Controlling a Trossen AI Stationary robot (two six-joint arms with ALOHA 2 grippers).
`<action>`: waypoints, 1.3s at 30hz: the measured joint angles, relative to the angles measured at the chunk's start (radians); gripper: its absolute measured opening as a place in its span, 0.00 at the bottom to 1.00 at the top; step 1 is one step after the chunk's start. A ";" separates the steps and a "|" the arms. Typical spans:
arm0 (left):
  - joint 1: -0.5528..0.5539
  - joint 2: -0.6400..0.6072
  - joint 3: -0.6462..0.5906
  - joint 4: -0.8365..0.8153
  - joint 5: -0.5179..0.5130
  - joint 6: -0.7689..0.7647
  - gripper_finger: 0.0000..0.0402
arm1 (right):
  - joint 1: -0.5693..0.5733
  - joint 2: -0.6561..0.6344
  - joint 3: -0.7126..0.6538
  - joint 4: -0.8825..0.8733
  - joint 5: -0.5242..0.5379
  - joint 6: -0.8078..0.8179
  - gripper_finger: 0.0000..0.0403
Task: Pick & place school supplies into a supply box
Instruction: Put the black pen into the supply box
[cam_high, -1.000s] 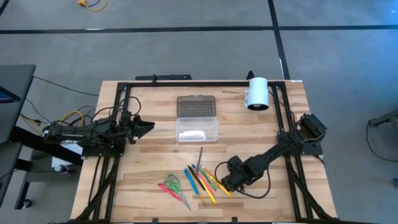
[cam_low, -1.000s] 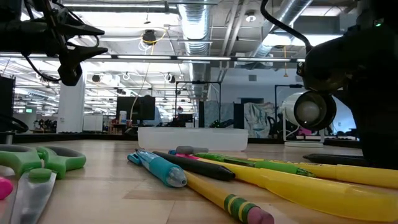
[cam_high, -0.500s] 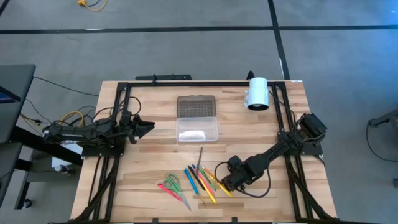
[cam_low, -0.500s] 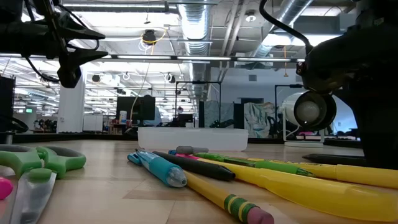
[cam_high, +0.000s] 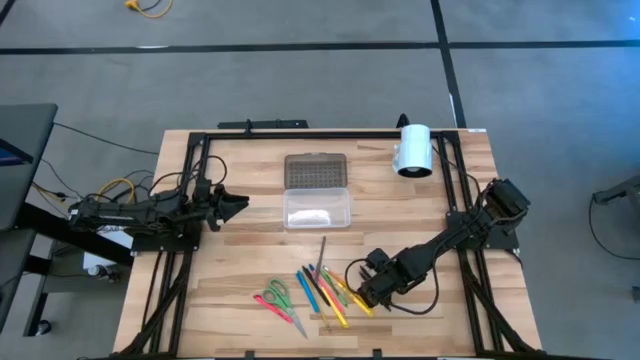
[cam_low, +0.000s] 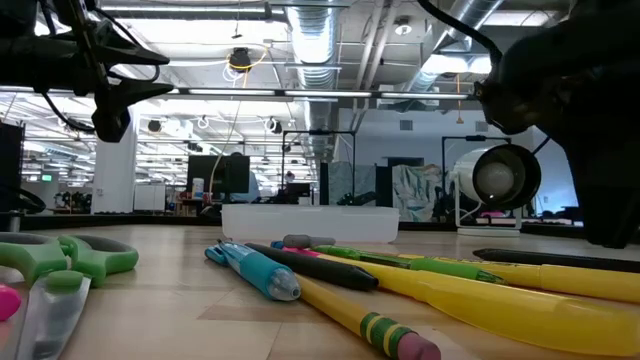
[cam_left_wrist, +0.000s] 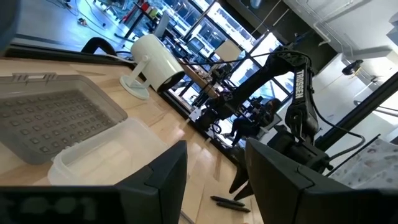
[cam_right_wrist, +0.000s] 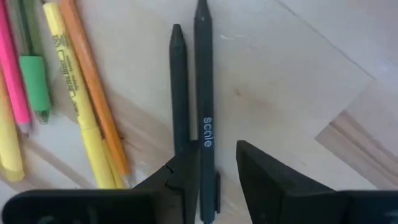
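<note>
Presently, every place is given relative to the supply box (cam_high: 317, 209).

Supply box: a clear case standing open near the middle of the table (cam_high: 240, 262), its dotted grey lid (cam_high: 316, 170) lying flat on the far side, touching it.

School supplies: clustered on the table nearer the front edge than the supply box, well apart from it.

Scissors (cam_high: 278, 301): green-handled, at the left end of that cluster, farthest to the left of the box.

Pens and pencils (cam_high: 322, 292): blue, orange, yellow, pink and green, fanned side by side between the scissors and the right gripper.

Black pens (cam_right_wrist: 191, 118): two thin ones lying side by side, touching, on the cluster's right edge.

Right gripper (cam_high: 366, 291): low over the table to the front-right of the box, at the cluster's right edge.

Right fingers (cam_right_wrist: 267, 180): partly apart, straddling one black pen marked "scale"; whether they press on it cannot be told.

Left gripper (cam_high: 240, 205): to the left of the box, raised off the table, pointing towards it.

Left fingers (cam_left_wrist: 158, 180): partly apart, holding nothing.

White cylinder (cam_high: 413, 151): beyond the box and to its right, near the table's far edge.
</note>
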 joint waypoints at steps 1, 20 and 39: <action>0.000 0.000 0.000 -0.002 0.000 0.000 0.38 | 0.000 0.000 0.001 0.000 0.000 -0.002 0.24; -0.001 0.000 0.000 -0.026 0.004 -0.016 0.38 | -0.005 0.040 0.002 -0.010 -0.004 -0.026 0.24; -0.001 0.000 -0.001 -0.031 -0.019 -0.017 0.38 | -0.006 0.035 -0.061 -0.025 -0.083 0.030 0.24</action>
